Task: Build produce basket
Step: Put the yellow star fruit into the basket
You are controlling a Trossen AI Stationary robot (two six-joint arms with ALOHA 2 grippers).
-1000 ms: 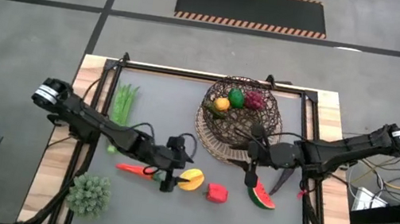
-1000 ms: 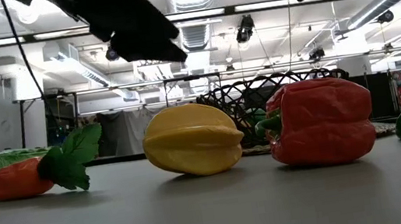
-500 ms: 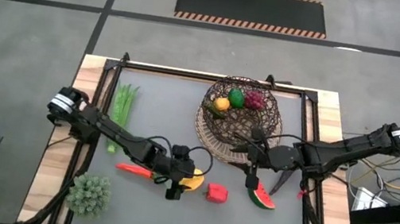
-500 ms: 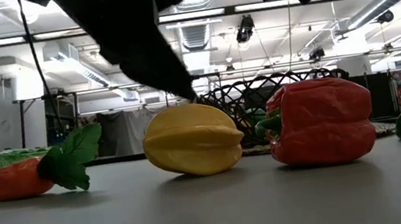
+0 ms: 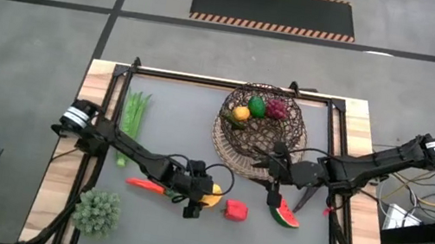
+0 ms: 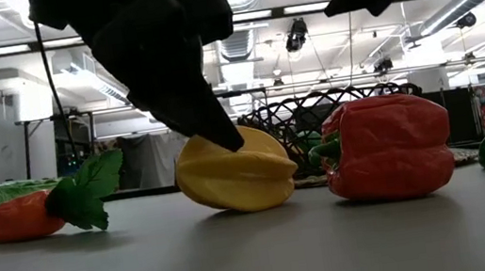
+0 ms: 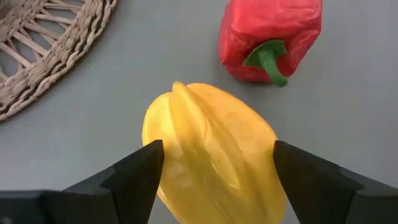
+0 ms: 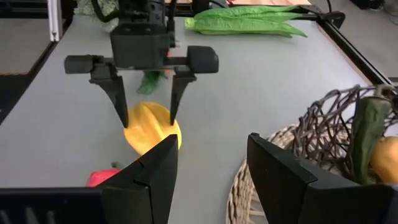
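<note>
Left gripper point(image 5: 199, 196) is low over the yellow starfruit point(image 7: 211, 155) near the table's near-middle, its two fingers point(image 7: 134, 177) spread apart and straddling the fruit, one on each side. From the low camera one fingertip looks to touch the starfruit's top left, and the fruit sits slightly tilted on the grey table point(image 5: 173, 124); whether it is actually gripped cannot be told. Just right of the starfruit lies the red pepper point(image 5: 235, 210), and to its left the carrot point(image 5: 140, 184). Green beans point(image 5: 135, 112) lie at the far left, with a pale leafy clump point(image 5: 96, 211) at the near left corner. Right gripper point(image 5: 276, 178) hovers at the near edge of the basket point(image 5: 227, 145), fingers apart and empty, the watermelon slice point(image 5: 285, 213) just nearer. In the basket sit an orange point(image 5: 241, 113), a lime point(image 5: 257, 106) and grapes point(image 5: 277, 110).
</note>
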